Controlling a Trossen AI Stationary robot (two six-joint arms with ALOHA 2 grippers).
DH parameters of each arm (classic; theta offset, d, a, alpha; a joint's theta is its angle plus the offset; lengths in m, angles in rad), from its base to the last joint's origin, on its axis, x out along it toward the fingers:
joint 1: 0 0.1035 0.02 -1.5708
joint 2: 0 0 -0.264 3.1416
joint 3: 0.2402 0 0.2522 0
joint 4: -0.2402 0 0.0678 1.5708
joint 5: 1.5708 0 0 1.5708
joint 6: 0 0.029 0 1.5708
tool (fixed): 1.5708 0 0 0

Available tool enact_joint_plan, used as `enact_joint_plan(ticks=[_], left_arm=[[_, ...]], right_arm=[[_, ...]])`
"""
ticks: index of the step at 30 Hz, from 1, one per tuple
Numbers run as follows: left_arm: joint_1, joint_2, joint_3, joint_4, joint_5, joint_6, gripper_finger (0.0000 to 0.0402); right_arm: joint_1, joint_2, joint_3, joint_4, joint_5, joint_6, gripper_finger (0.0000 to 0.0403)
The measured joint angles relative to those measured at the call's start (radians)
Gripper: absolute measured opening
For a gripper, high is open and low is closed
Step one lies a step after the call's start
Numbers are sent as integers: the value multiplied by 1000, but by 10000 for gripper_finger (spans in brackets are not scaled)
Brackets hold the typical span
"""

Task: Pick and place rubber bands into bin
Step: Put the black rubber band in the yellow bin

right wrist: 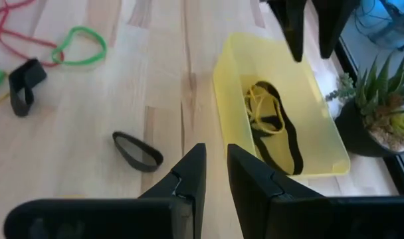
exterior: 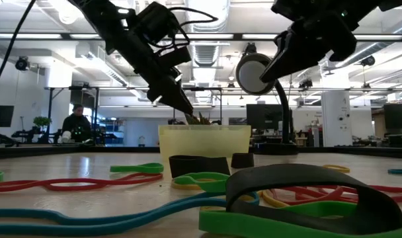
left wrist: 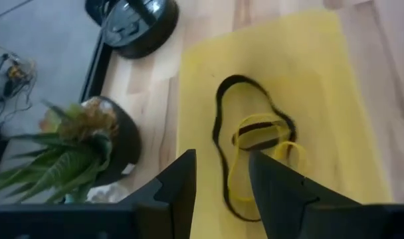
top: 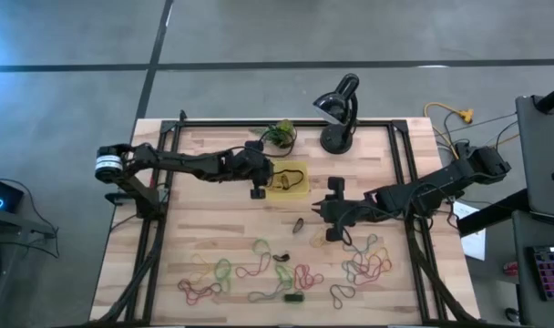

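The left hand (top: 258, 193), fingers apart and empty, hung over the bin (top: 300, 189); the right hand (top: 333, 234), fingers narrowly apart, was held nearby, so a collision was judged possible.

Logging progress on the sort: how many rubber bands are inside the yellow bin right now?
3 visible in the bin: a large dark band looping along its floor, a smaller dark band inside its loop, and a smaller yellow band lying across it. Others may be hidden beneath.
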Motion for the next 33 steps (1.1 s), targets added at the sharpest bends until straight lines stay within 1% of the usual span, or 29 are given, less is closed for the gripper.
enact_joint_plan(ticks=[3, 5, 9, 12, 18, 24, 33], left_arm=[[-1, -9, 9, -26, 7, 11, 124], [-1, -23, 13, -43, 6, 27, 124], [-3, -79, 6, -133, 4, 20, 124], [-16, -137, -11, -217, 3, -13, 124], [-79, -297, -95, -252, 4, -55, 124], [-158, -497, -200, -246, 3, -109, 124], [-254, -768, -347, -210, 0, -160, 124]], right_arm=[[0, 0, 0, 29, -9, 0, 57], [0, 8, 0, 60, -34, -5, 57], [-1, 73, -1, 126, -156, -61, 57], [0, 151, -1, 156, -209, -95, 57], [-1, 279, 10, 169, -210, -102, 57], [-1, 374, 52, 207, -210, -111, 57], [-21, 434, 97, 188, -211, -128, 56]])
